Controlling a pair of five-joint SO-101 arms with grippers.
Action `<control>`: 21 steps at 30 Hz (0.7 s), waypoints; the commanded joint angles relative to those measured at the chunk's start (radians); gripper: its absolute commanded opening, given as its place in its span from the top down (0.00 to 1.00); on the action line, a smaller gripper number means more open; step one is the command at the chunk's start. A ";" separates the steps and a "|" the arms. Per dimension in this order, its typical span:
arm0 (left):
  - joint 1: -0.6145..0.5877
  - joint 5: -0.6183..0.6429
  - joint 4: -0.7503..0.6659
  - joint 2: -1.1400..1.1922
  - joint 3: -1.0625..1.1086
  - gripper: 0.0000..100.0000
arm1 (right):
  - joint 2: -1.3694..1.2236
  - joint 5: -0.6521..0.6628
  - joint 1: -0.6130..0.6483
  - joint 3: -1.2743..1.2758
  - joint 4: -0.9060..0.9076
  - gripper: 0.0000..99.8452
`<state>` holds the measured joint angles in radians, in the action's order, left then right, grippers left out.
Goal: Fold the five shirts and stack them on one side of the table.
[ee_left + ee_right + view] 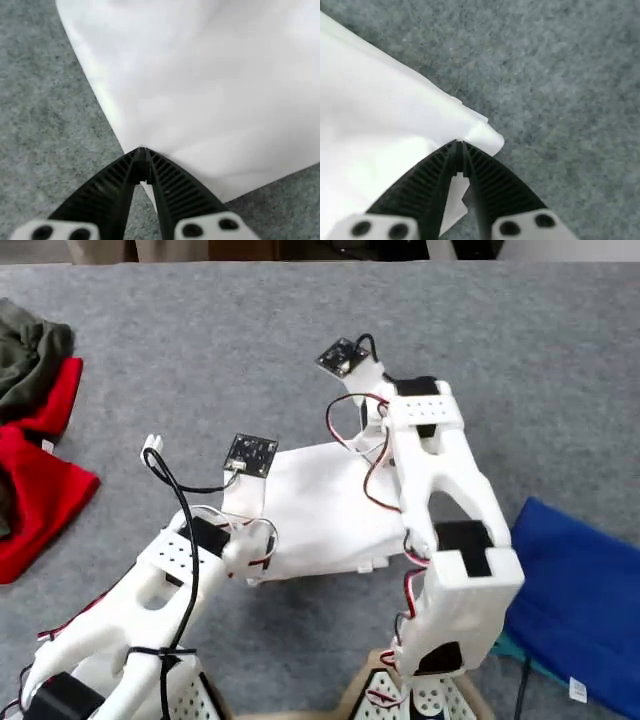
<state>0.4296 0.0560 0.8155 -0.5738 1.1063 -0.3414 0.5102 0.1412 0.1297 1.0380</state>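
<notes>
On the grey, fuzzy-surfaced table (200, 340) five garments are counted, one of each colour. A white cloth shirt (320, 505) lies flat as a rough rectangle. A crumpled red cloth shirt (40, 490) and a bunched dark olive cloth shirt (30, 350) lie well apart from the white shirt, on the left arm's side. A smooth blue cloth shirt (580, 600) with a teal one under it lies apart from it on the right arm's side. Two grippers are counted, each with black ribbed fingers. The left gripper (142, 152) is clamped tight on the white shirt's edge. The right gripper (458, 146) is clamped tight on one of its corners.
</notes>
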 commanded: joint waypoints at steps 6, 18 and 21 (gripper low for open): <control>0.048 -0.069 0.057 -0.016 0.017 0.98 | -0.058 0.017 -0.028 -0.068 -0.061 0.99; -0.044 -0.068 0.066 -0.028 -0.057 0.98 | 0.263 -0.003 -0.007 -0.053 0.118 0.99; -0.138 -0.041 0.097 -0.028 -0.170 0.98 | 0.364 -0.077 -0.039 -0.047 0.198 0.99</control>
<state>0.3652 -0.0084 0.8876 -0.5738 1.0587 -0.1143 0.4841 0.1227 0.0990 1.1730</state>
